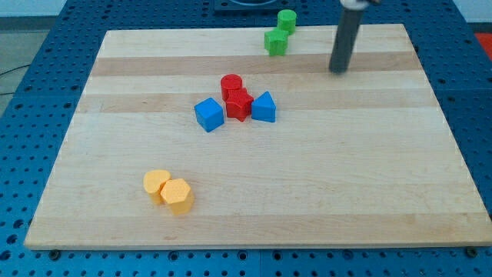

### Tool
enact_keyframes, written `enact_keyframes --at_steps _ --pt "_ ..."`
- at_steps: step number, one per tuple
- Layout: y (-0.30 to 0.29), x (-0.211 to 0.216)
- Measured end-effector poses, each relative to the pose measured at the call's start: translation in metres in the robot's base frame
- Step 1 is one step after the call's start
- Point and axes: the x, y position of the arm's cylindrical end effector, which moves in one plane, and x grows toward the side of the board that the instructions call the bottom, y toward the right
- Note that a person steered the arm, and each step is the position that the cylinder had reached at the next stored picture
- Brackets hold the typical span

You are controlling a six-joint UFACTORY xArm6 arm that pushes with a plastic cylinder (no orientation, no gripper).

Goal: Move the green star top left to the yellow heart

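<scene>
My tip point(339, 71) stands on the far right of the tabletop point(369, 192), right of the green star point(276, 41); I have no pincer, so nothing is held. The yellow heart point(156, 183) lies near left, well apart from the star.

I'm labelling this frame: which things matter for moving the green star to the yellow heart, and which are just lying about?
Job:
green star
yellow heart
my tip, to the view's right of the green star, apart

Lying about:
green block
yellow block
two red blocks
blue cube
blue block
</scene>
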Motion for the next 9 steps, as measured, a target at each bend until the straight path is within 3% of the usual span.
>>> enact_keyframes --at_steps 1,3,4,5,6,7,8,9 --pt "-0.046 -0.074" --pt "-0.079 -0.076" --pt "-0.099 -0.042" --pt "-0.031 -0.019" --pt "-0.004 0.009" --pt "-0.066 -0.034" --pt "-0.120 0.021" --pt "-0.062 0.024"
